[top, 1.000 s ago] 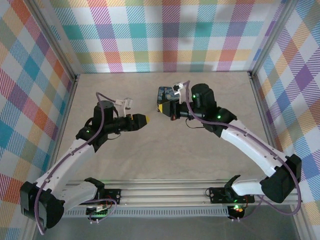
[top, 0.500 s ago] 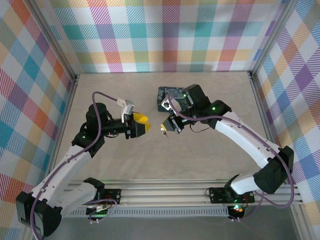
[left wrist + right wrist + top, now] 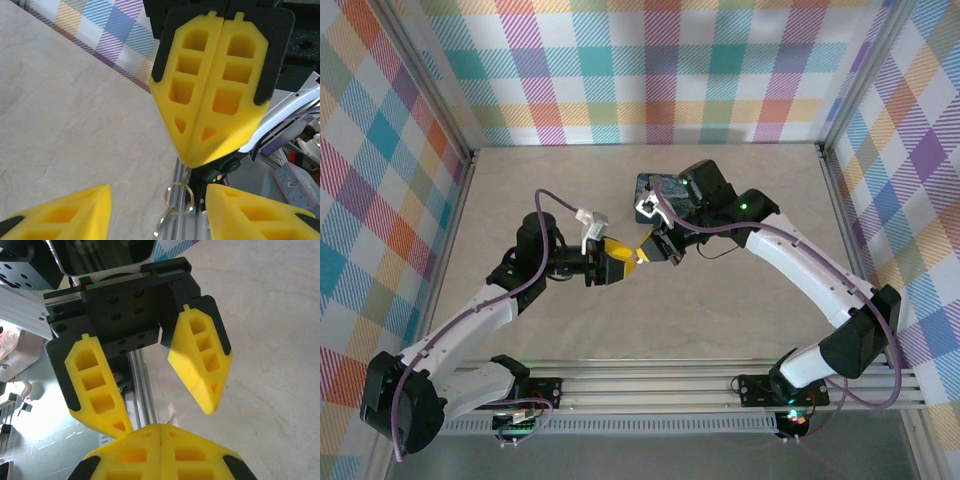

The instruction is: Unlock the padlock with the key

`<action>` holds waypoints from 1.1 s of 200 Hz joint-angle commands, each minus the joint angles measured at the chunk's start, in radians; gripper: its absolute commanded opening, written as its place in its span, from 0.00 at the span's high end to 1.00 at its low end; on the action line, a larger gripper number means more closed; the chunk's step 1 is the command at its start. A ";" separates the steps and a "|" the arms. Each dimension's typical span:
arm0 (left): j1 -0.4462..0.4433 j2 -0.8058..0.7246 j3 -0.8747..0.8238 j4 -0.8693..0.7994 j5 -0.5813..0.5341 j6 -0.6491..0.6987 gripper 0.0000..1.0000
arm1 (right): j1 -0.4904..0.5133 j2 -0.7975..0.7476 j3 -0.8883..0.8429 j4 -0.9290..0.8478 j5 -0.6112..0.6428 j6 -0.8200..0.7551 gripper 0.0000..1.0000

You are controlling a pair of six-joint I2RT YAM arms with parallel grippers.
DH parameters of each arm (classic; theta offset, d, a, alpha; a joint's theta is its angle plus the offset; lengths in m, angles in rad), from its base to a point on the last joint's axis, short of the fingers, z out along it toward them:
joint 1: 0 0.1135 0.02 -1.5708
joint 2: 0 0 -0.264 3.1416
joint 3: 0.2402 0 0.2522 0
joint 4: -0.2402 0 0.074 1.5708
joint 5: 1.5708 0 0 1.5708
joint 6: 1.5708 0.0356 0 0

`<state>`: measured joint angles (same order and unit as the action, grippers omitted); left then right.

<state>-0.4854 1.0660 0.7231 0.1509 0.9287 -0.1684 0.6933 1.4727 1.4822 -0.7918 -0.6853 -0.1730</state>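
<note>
"Handover next?"
"Likely. Right jaws were clamped on the key (image 3: 185,172), its ring (image 3: 179,198) dangling; left jaws gaped just beside. A square, slow close looked wisest. A dark box (image 3: 653,186) lay on the desk (image 3: 560,180) behind."

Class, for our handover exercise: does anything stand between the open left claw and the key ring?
Nothing visible does. The key ring hangs free from the tip of the shut right claw, straight ahead of the open left claw.
</note>
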 commanded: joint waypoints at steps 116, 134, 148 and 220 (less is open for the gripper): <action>-0.041 0.026 0.030 0.069 0.022 -0.045 1.00 | -0.003 -0.028 -0.040 0.103 -0.020 0.132 1.00; -0.041 0.010 0.020 0.057 -0.040 -0.060 1.00 | -0.007 -0.055 -0.072 0.160 0.062 0.203 0.84; -0.039 0.003 0.017 0.046 -0.085 -0.086 1.00 | -0.027 -0.084 -0.108 0.219 0.129 0.292 0.68; -0.031 0.087 0.020 0.168 -0.034 -0.272 1.00 | -0.150 -0.181 -0.333 0.542 -0.051 0.584 0.49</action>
<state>-0.5163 1.1431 0.7315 0.2474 0.8642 -0.3813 0.5335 1.3163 1.1702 -0.3634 -0.6815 0.3298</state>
